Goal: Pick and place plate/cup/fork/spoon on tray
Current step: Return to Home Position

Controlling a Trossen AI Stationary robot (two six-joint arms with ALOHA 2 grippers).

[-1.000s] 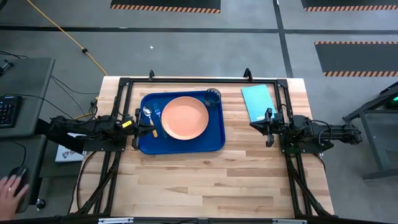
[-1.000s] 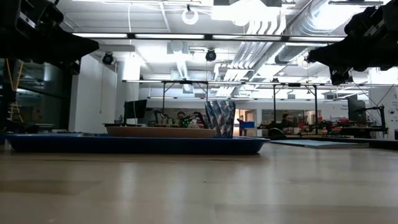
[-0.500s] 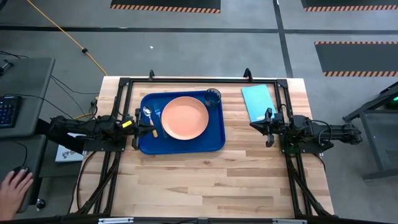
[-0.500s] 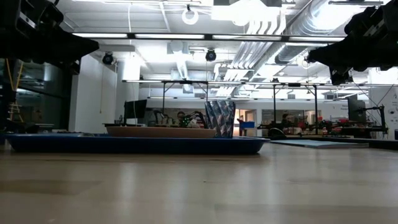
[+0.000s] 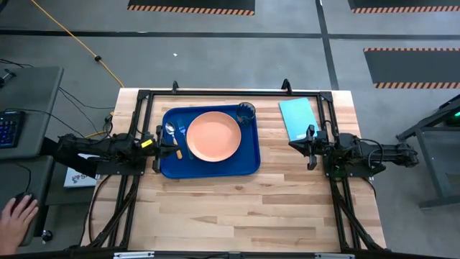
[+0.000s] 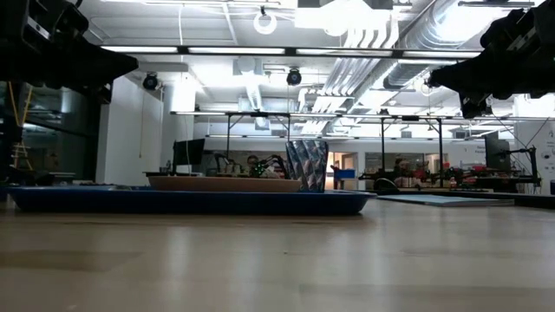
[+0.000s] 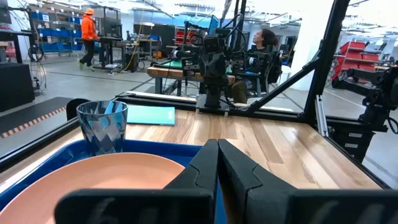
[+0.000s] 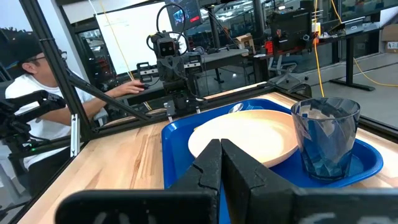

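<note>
Can just pick out the fork against the blue tray [image 5: 244, 162]; the left jaws sit over the tray's left edge just beside the spoon [image 5: 170, 130]. The plate [image 5: 213, 136] is mid-tray and the cup [image 5: 246, 113] is in its far right corner. The low view only shows the tray edge-on. The left arm [image 5: 100, 150] and right arm [image 5: 366, 153] reach in level from the worktop [image 5: 237, 208] sides. The left jaws and the right jaws are both pressed together, holding nothing.

Standing here, I can't read a single word, label, brand or number anywhere, neither on the tray [image 5: 246, 165] nor the table [image 5: 237, 208].
</note>
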